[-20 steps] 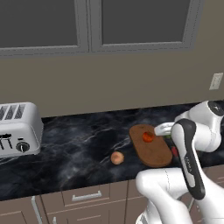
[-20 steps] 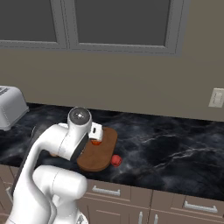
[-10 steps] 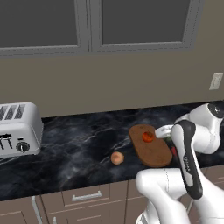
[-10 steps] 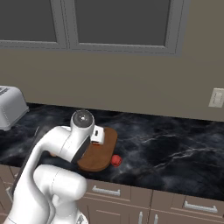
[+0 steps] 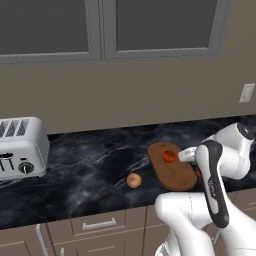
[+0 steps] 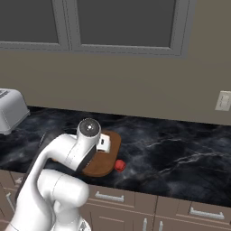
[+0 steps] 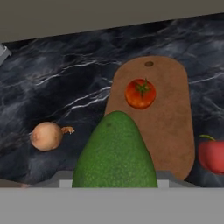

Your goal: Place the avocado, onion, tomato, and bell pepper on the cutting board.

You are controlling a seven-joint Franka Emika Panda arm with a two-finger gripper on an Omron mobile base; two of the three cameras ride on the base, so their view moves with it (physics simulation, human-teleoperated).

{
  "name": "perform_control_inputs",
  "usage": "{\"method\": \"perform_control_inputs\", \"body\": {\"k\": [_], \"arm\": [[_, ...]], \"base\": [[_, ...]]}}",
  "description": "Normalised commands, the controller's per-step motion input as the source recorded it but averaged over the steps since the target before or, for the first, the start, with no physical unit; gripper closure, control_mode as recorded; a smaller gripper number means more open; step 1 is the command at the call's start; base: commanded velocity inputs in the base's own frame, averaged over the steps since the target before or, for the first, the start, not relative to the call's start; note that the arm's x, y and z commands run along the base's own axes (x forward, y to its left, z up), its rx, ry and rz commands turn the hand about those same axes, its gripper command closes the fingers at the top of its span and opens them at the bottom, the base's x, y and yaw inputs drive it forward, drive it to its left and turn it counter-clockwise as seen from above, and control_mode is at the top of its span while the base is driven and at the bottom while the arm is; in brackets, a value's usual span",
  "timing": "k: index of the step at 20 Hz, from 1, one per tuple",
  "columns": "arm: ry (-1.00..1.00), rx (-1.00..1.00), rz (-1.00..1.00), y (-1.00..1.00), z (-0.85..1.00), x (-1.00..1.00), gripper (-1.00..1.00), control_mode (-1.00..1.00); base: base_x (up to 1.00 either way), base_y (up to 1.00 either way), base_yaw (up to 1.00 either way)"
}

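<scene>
Black marbled surface [image 5: 100,165], backed by a tan wall with grey-framed cabinets above and drawer fronts below its front edge.

Item 1: cutting board [image 7: 170,127], brown wood, rounded outline with a small hole near its far end, lying flat near the surface's front edge.

Item 2: tomato [image 7: 140,93], orange-red with green stem, on the far half of the board; the near half of the board is bare.

Item 3: avocado [image 7: 114,155], dark green, large in the hand view, held in the closed pincer [image 7: 114,183] over the board's near left edge.

Item 4: onion [image 7: 46,136], pale tan, on the bare surface left of the board, apart from it, with open dark surface all around.

Item 5: bell pepper [image 7: 212,154], red, off the board's right edge, close to the surface's front.

Item 6: toaster [image 5: 21,147], silver, at the far left, well apart from the produce; a wide stretch of bare surface lies between.
</scene>
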Motion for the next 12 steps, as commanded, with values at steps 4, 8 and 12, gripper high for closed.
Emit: {"method": "perform_control_inputs", "body": {"k": [4,8,12], "arm": [[0.00,0.00,0.00,-0.01,-0.25,0.26,1.00,-1.00],[0.03,-0.01,0.01,0.00,-0.29,0.39,1.00,-1.00],[0.09,0.00,0.01,0.00,-0.31,0.41,1.00,-1.00]], "base": [[0.00,0.00,0.00],[0.00,0.00,0.00],[0.00,0.00,0.00]]}}
